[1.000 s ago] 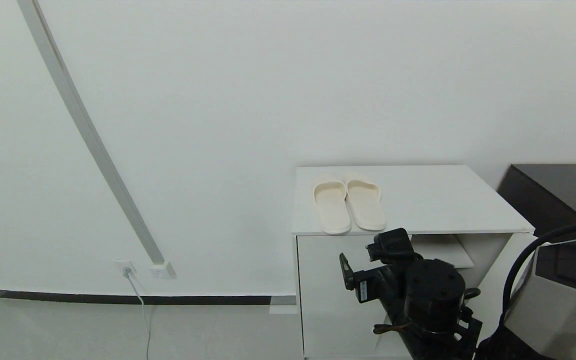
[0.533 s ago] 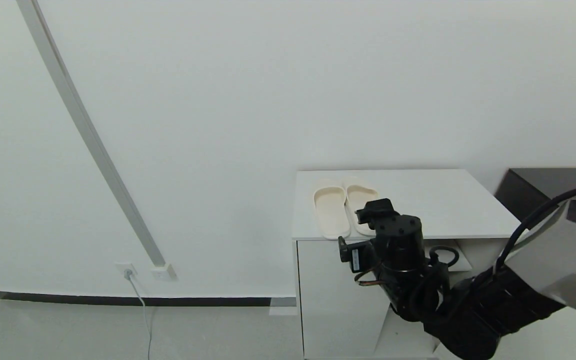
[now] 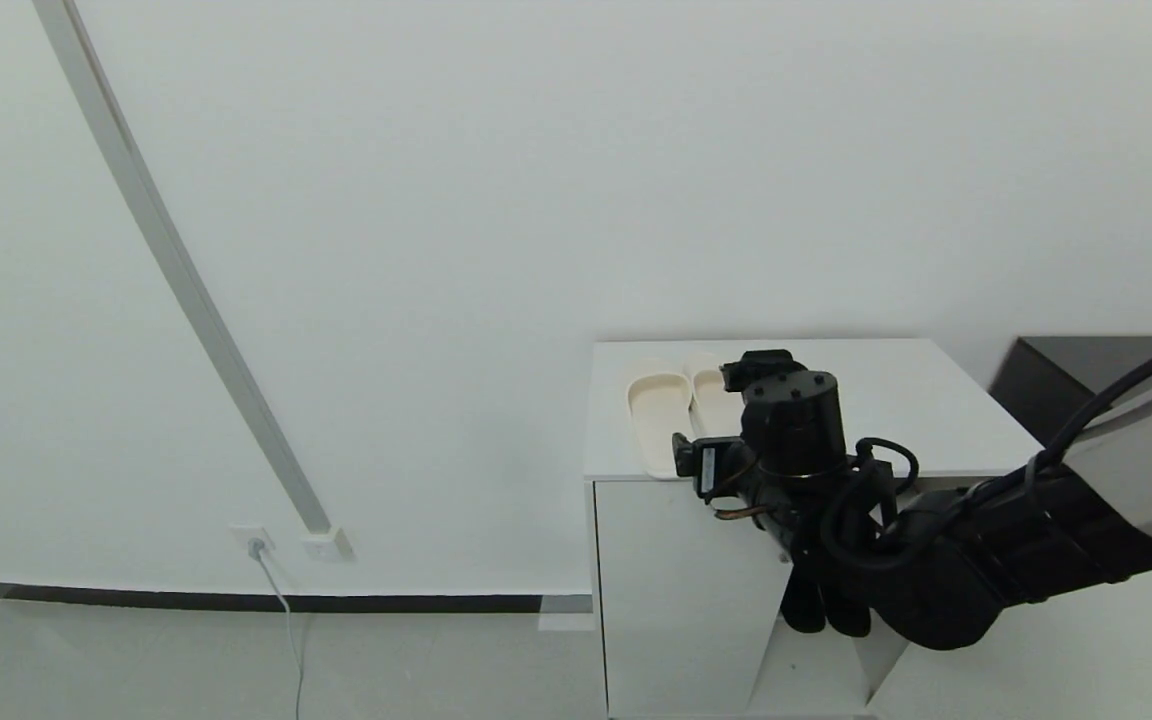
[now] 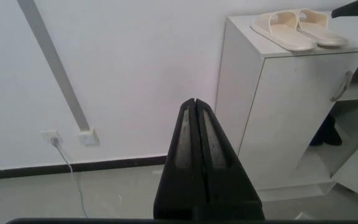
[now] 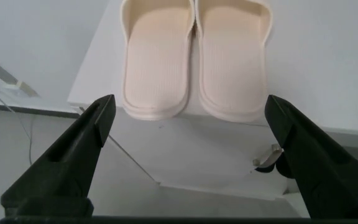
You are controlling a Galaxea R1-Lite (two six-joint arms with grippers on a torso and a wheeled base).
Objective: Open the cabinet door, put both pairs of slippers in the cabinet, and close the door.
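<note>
right gripper has risen from below the cabinet top and now hangs wide open over the heels of the cream slippers, which lie side by side at that top's front left. pickup looks imminent. the arm reaches forward, its jaws straddling the pair.

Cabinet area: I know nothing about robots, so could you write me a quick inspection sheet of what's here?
Surface: cabinet top, white.
Job's things: cream slippers side by side at the top's front edge; cabinet open on its right, dark item inside.
Clutter: nothing seen.
Hands: right hand open, by the slippers' near ends; left hand shut, empty, away from the cabinet.
Cables: grey cable hanging from wall socket.
Surroundings: white wall, grey strip, dark furniture.
</note>
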